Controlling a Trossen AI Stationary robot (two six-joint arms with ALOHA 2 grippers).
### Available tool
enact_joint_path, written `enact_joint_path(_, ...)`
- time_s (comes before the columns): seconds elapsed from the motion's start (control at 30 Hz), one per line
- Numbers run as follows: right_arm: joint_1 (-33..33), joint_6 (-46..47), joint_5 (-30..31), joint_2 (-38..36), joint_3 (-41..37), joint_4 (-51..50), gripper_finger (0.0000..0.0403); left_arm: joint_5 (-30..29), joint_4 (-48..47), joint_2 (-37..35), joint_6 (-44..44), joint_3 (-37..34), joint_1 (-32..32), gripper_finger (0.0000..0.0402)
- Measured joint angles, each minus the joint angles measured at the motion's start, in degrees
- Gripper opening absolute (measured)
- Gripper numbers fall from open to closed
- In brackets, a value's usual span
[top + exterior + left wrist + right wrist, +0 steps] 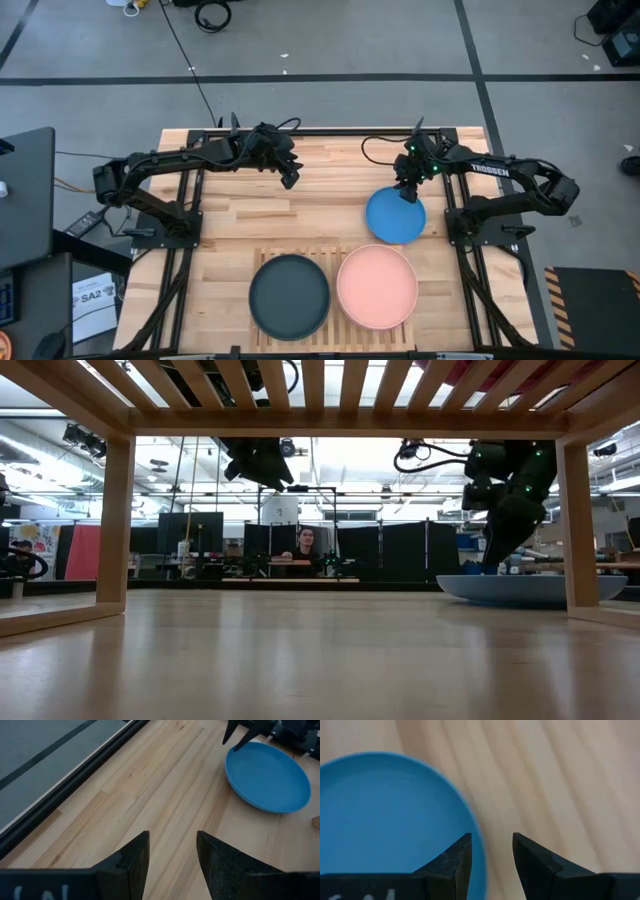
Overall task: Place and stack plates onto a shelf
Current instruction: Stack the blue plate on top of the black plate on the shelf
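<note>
A blue plate (pixel 396 218) lies flat on the plank tabletop, right of centre. My right gripper (pixel 408 192) is down at the plate's far rim, open; in the right wrist view one finger stands over the plate (pixel 390 815) and the other over bare wood. My left gripper (pixel 291 180) hangs open above the table's far middle with nothing between its fingers (pixel 135 860). A dark grey plate (pixel 289 295) and a pale pink plate (pixel 377 287) rest side by side on the slatted shelf (pixel 330 254) at the near edge. My right gripper stands astride the blue plate's far rim (pixel 479 855), slanting down from the far side, one finger inside the rim and one outside. Whether either finger touches the plate, I cannot tell. The plate lies flat on the table.
Bare tabletop lies between the two arms and left of the blue plate (pixel 267 775). The shelf's wooden legs and slats (pixel 340 422) frame the low view. Both arm bases stand at the table's left and right sides. A person sits in the room beyond the far edge.
</note>
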Motion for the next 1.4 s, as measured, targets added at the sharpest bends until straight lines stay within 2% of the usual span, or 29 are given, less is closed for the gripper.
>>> enact_joint_path(0.1, 0.0, -0.1, -2.2, 0.0, -1.0, 1.1, 0.0147, 0.0, 0.0, 0.0, 0.0, 0.0, 0.0, 0.0169)
enact_joint_path(0.67, 0.0, 0.0, -0.4, 0.0, -3.3, 2.4, 0.0147, 0.0, 0.0, 0.0, 0.0, 0.0, 0.0, 0.0169)
enact_joint_path(0.8, 0.0, 0.1, -0.2, 0.0, -6.2, 4.2, 0.0147, 0.0, 0.0, 0.0, 0.0, 0.0, 0.0, 0.0169)
enact_joint_path(1.0, 0.0, 0.1, -0.5, 0.0, -5.6, 7.0, 0.0142, 0.0, 0.0, 0.0, 0.0, 0.0, 0.0, 0.0169)
enact_joint_path(1.13, 0.0, 1.4, -0.6, 0.0, -5.6, 7.0, 0.0117, 0.0, 0.0, 0.0, 0.0, 0.0, 0.0, 0.0169)
enact_joint_path(1.4, 0.0, 3.1, -0.9, 0.0, -5.6, 5.6, 0.0031, 0.0, 0.0, 0.0, 0.0, 0.0, 0.0, 0.0169)
